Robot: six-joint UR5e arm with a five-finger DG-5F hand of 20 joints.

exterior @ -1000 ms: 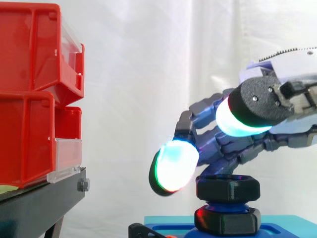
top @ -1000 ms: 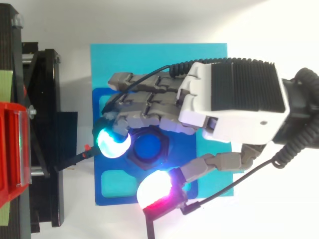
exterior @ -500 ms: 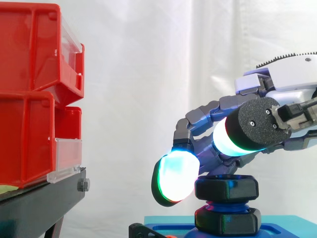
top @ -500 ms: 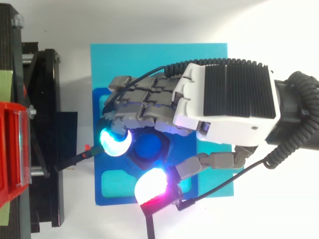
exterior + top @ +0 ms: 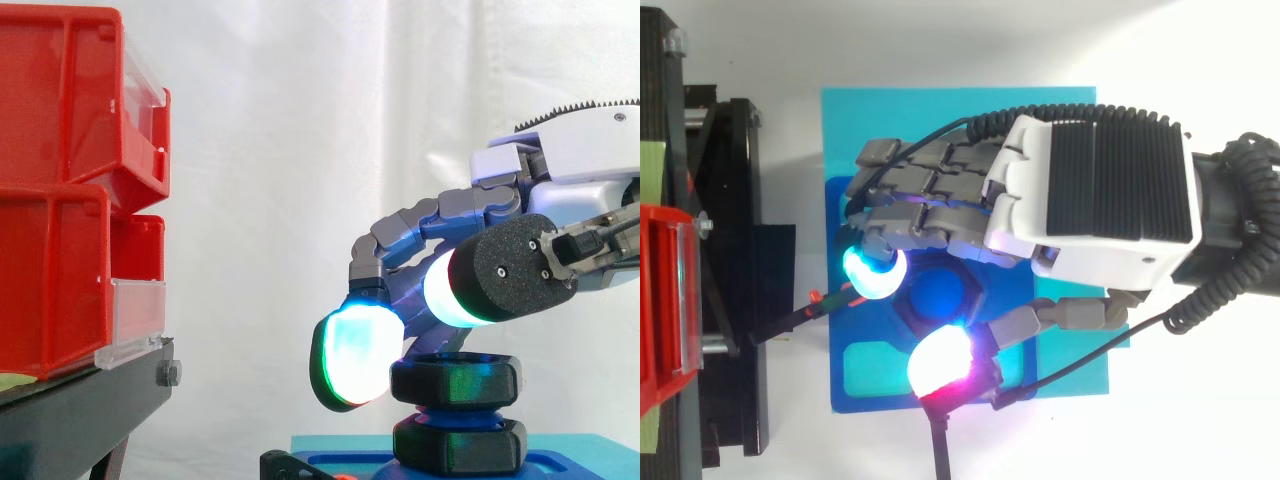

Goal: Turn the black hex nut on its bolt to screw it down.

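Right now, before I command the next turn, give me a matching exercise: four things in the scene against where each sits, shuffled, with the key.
Things:
1. black hex nut
2. red bins
3. hand
4. cyan plate

Places:
A. stacked on the black stand, at the side view's left
B. over the nut, reaching in from the right
C. lying flat beneath the bolt
D. on the bolt, raised above the plate

Pairs: 1-D, 2-A, 3-B, 4-C.
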